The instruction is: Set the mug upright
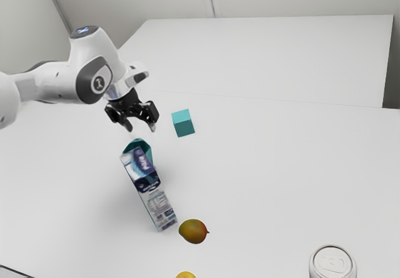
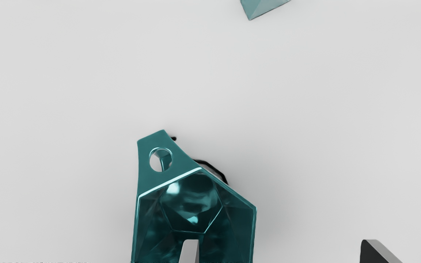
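Teal and faceted, the mug [image 2: 196, 204] sits on the surface [image 1: 269, 165] below your hand [image 1: 140, 127], its mouth turned up toward you in the wrist view, deep enough in sight that its floor shows. It looks upright or close to it; whether a slight tilt remains, you cannot tell, for the carton [image 1: 149, 187] covers much of its body in the exterior view. Whether carton and mug touch is also hidden.

Your hand is wide, with nothing gripped. One finger [image 2: 190, 252] shows over the mug's mouth, the other well outside the rim, a spacing that would suit straddling a wall. Such a pose fits a hand lining up for a hold as well as one that has let go, and the scene does not say which.

Near the mug lies the cube [image 1: 183, 123], apart from it; a mango [image 1: 193, 231] rests just beside the carton's foot, and a can [image 1: 332, 264] stands well apart toward the exterior view's right. The carton is likely your chief hazard: a sideways sweep of the hand could topple it.
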Robot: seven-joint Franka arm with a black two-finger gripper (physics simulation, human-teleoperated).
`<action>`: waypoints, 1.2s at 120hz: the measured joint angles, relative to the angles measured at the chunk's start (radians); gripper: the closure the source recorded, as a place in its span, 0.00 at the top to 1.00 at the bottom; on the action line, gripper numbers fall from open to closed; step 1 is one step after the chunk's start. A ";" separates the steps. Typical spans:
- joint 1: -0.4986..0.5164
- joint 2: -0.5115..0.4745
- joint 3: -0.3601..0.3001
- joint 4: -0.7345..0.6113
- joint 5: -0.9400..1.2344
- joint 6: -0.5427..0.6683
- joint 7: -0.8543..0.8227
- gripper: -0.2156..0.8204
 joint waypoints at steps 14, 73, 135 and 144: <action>0.021 0.026 -0.022 0.081 0.004 -0.035 -0.007 0.71; 0.146 0.131 -0.154 0.440 0.013 -0.304 0.167 0.78; 0.141 0.117 -0.158 0.474 0.025 -0.369 0.274 0.79; 0.142 0.116 -0.157 0.474 0.025 -0.371 0.283 0.79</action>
